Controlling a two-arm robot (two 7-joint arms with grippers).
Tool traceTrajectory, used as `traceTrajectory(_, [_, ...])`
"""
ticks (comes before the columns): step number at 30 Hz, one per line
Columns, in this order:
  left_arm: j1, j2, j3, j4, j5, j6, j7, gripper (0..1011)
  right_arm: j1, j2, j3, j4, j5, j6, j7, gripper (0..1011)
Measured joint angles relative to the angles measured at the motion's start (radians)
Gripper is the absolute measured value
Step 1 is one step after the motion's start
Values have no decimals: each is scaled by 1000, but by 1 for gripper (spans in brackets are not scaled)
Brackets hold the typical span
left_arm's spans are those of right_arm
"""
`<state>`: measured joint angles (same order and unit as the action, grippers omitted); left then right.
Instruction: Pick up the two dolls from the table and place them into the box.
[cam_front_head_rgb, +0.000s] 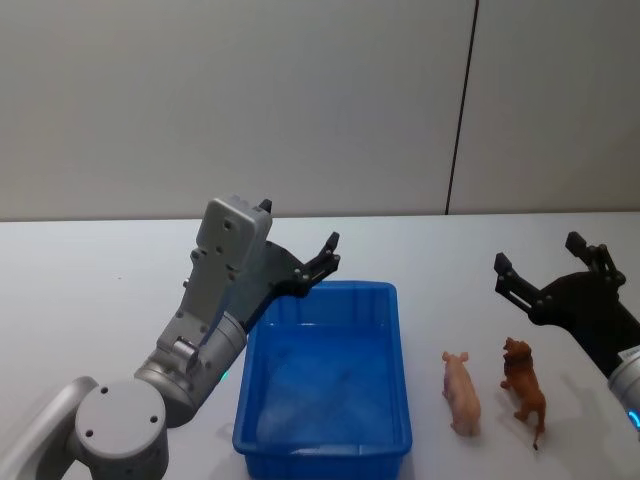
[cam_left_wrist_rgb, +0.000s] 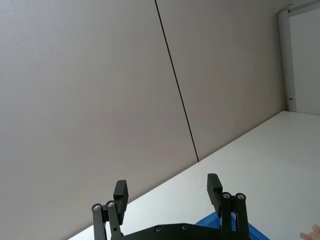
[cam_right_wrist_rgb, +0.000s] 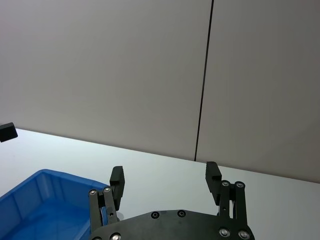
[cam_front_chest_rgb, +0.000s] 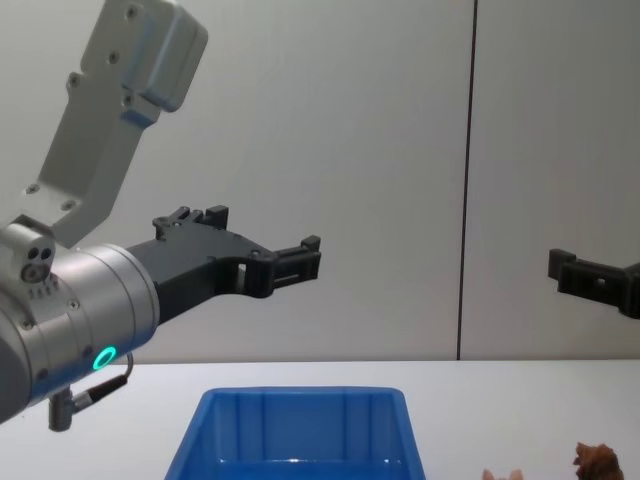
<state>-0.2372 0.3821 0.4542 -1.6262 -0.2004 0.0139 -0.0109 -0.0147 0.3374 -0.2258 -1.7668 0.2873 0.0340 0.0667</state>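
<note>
The left arm (cam_front_head_rgb: 115, 430) is looming closest, and its left claw (cam_left_wrist_rgb: 167, 186) is hovering above the far left corner of the box (cam_front_head_rgb: 320, 447), fingers spread and holding nothing. The blue box is sitting empty on the table (cam_front_head_rgb: 100, 290). To its right the pig (cam_front_head_rgb: 462, 392) and the lion (cam_front_head_rgb: 524, 390) are standing side by side on the table, the pig nearer the box and the two just apart. The right claw (cam_front_head_rgb: 538, 255) is hanging beyond them, also spread and empty.

Both dolls are probably going to handle as light, stiff, hollow plastic, smooth enough to squirt out of a hard pinch. The flanks at mid-body are looking like the best hold (the lion's thin legs and tail offer little). With the narrow gap between the dolls, one finger is likely needing to slide in carefully so as not to topple the neighbour.
</note>
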Motion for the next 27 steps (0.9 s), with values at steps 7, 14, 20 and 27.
traceTrajectory(7, [0,0,0,0,0,0,0,1001,0,0,0,0,0,0,0,1001])
traceTrajectory(14, [0,0,0,0,0,0,0,1001,0,0,0,0,0,0,0,1001])
traceTrajectory(20, [0,0,0,0,0,0,0,1001,0,0,0,0,0,0,0,1001])
traceTrajectory(27, [0,0,0,0,0,0,0,1001,0,0,0,0,0,0,0,1001])
